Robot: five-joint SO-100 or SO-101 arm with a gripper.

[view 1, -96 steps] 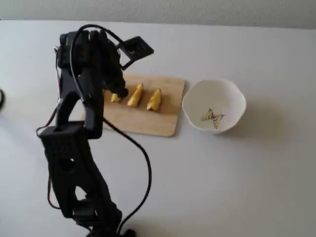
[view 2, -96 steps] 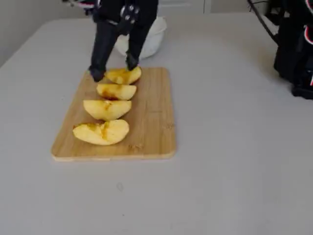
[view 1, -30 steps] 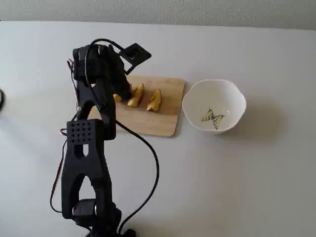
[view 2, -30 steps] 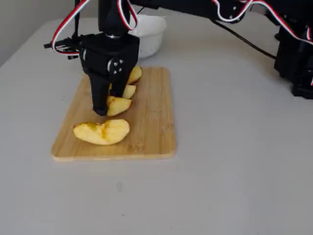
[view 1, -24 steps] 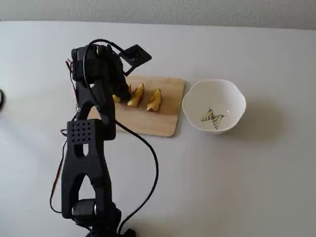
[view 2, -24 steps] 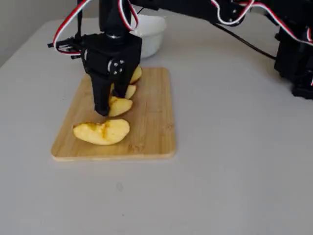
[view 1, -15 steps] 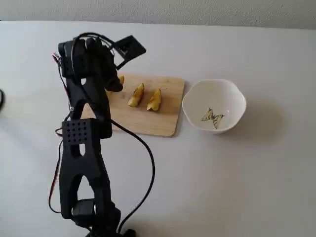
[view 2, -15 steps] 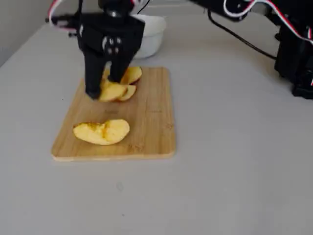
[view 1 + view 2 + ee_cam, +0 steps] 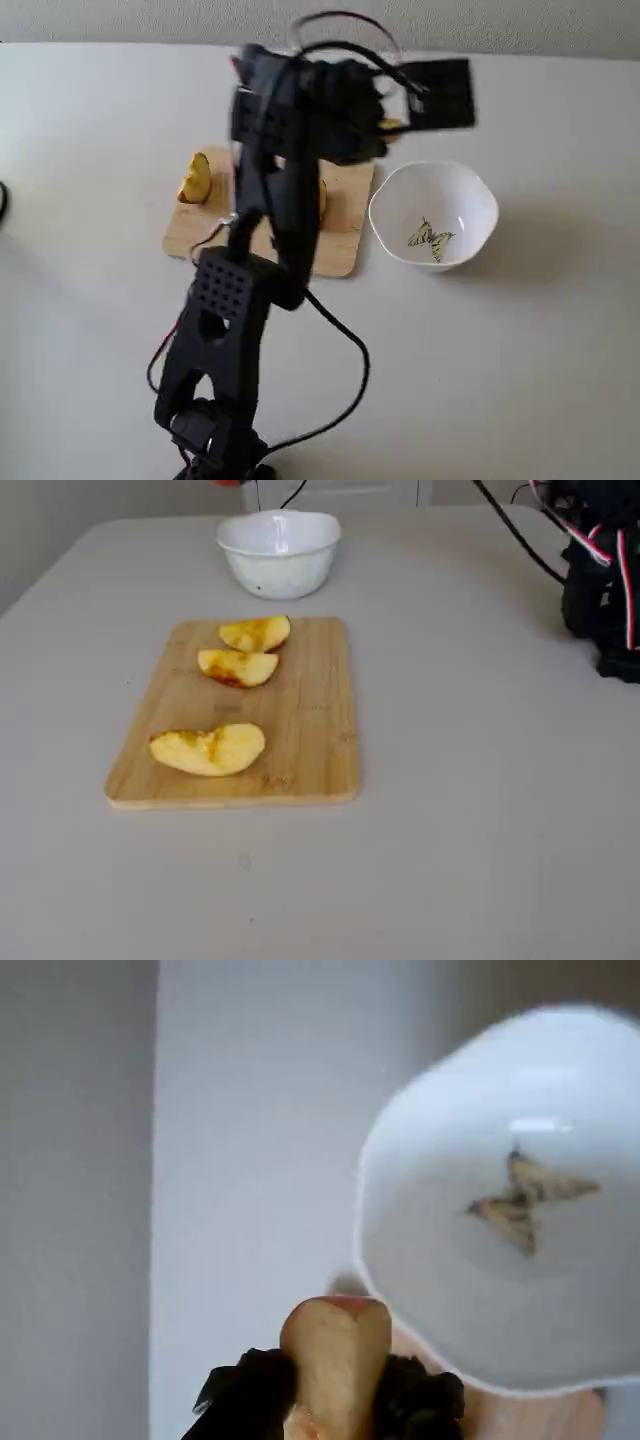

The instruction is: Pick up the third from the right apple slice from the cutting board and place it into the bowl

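In the wrist view my gripper (image 9: 335,1395) is shut on an apple slice (image 9: 335,1355), pale yellow with a reddish tip, held upright between the black fingers (image 9: 250,1395). The white bowl (image 9: 450,1290) with a butterfly print (image 9: 525,1200) lies just ahead to the right and is empty. In a fixed view the gripper (image 9: 392,118) hovers above the table at the far edge of the cutting board (image 9: 340,240), up-left of the bowl (image 9: 470,200). In the other fixed view three slices (image 9: 208,750) lie on the board (image 9: 310,710), with the bowl (image 9: 280,565) beyond it; the gripper is out of that view.
My arm (image 9: 270,200) covers the middle of the board in a fixed view; one slice (image 9: 195,178) shows at its left end. A black cable (image 9: 345,350) loops over the table near the arm's base (image 9: 600,590). A wall runs behind the table.
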